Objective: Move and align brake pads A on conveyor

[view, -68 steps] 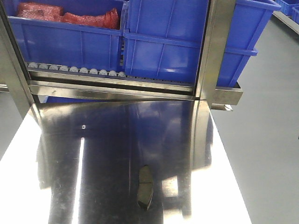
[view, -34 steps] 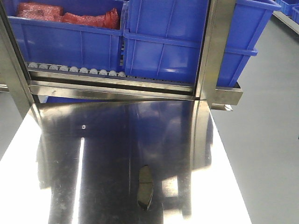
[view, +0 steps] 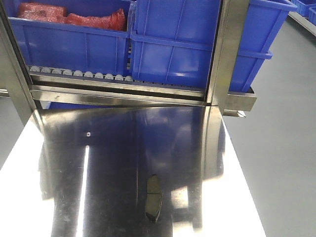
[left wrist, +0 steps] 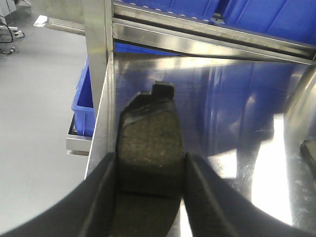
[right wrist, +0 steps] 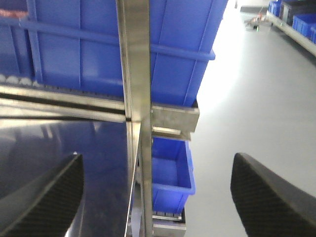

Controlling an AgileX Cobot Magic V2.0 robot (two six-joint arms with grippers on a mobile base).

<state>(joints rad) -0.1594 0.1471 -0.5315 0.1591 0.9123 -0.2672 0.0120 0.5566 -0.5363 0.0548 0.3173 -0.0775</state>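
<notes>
The left hand [left wrist: 150, 165] grips one brake pad [left wrist: 148, 126]; the right hand [right wrist: 158, 170] is wide, empty. A second brake pad [view: 153, 197] lies lower centre on the tabletop [view: 98, 173], so most work seems left.

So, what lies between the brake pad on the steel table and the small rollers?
In the front-facing view, only bare steel tabletop and a steel rail separate the brake pad from the rollers.

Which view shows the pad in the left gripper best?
Left wrist: the pad is in the middle of the frame, clamped in the left gripper. The front view shows only a second pad on the table; the right wrist shows none.
</notes>
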